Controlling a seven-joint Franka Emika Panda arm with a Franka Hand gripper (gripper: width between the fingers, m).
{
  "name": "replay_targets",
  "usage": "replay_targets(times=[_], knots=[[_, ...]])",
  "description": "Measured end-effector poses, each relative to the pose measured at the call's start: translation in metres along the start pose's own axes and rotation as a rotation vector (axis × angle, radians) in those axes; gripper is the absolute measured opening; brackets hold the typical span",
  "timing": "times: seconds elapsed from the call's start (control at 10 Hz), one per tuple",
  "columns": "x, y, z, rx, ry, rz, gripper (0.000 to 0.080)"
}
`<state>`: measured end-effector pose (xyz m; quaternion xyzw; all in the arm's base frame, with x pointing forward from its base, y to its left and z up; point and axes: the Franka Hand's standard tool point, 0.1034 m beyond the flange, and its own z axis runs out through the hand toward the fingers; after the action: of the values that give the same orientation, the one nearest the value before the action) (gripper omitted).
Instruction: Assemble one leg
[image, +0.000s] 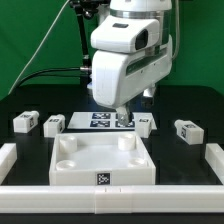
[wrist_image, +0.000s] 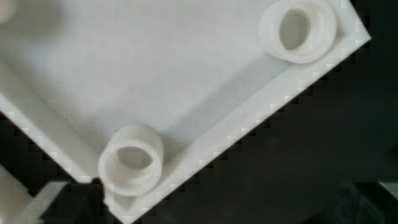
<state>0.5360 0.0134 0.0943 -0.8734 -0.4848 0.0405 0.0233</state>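
Several small white legs with tags lie on the black table: two at the exterior view's left (image: 24, 121) (image: 53, 125) and two at its right (image: 143, 125) (image: 187, 130). My gripper (image: 122, 116) hangs low over the far edge of the large white tray-like part (image: 100, 165), beside the nearer right leg. Its fingers are small and grey there, and I cannot tell whether they are open or shut. The wrist view shows the tray-like part's corner (wrist_image: 143, 80) with two round sockets (wrist_image: 294, 30) (wrist_image: 130, 160). Both fingers and no leg show in it.
The marker board (image: 95, 119) lies behind the tray-like part, partly hidden by the arm. White rails run along the table's front (image: 110, 193) and both sides (image: 10, 155) (image: 214, 155). A green backdrop stands behind.
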Motion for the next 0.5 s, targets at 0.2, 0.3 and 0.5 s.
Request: replay_targets(times=[0.2,0.3,0.5], knots=[[0.0,0.0,0.001,0.0,0.0,0.0,0.065],[0.005,0.003,0.001,-0.036,0.017,-0.024,0.065],[-0.006,-0.022,0.027,-0.157,0.087,-0.191,0.065]])
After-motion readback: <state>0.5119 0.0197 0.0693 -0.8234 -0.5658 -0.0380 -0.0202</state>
